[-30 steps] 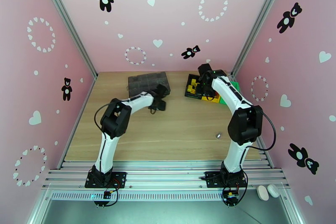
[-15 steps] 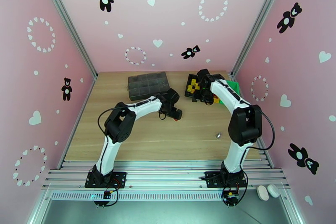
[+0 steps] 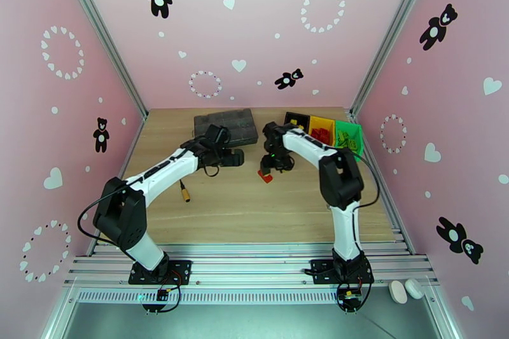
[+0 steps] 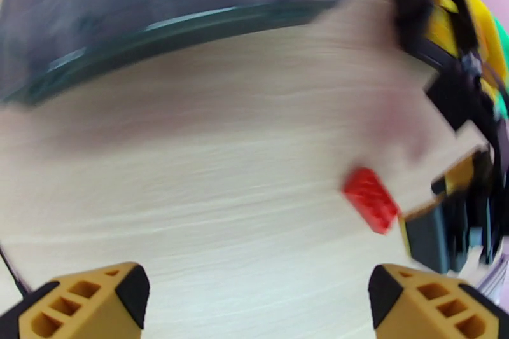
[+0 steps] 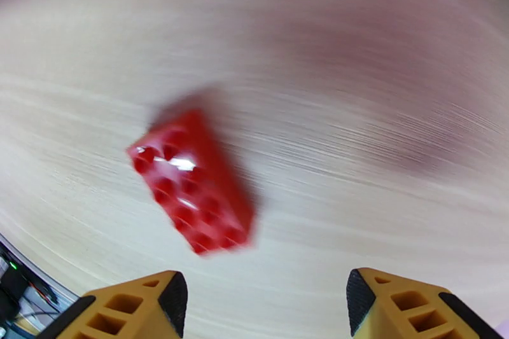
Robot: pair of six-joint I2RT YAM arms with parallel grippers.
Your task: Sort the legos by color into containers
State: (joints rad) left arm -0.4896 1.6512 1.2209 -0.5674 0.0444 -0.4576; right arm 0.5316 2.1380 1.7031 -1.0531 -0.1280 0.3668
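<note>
Nearest, a small screwdriver (image 3: 185, 193) lies on the table (image 3: 254, 219), well apart from the work. Further in, one red lego (image 5: 191, 197) lies loose on the wood. The right gripper (image 5: 261, 296) hangs close over it, its jaws spread wide and empty. The left gripper (image 4: 254, 289), likewise spread and holding nothing, hovers near the grey organizer box (image 3: 226, 127). At the far edge stand the containers (image 3: 321, 119); the middle one seems to hold red bricks. Picking up this brick looks like the step in hand. The right gripper needs to centre over it, descend to straddle its narrow sides, close, then carry it to that bin.
</note>
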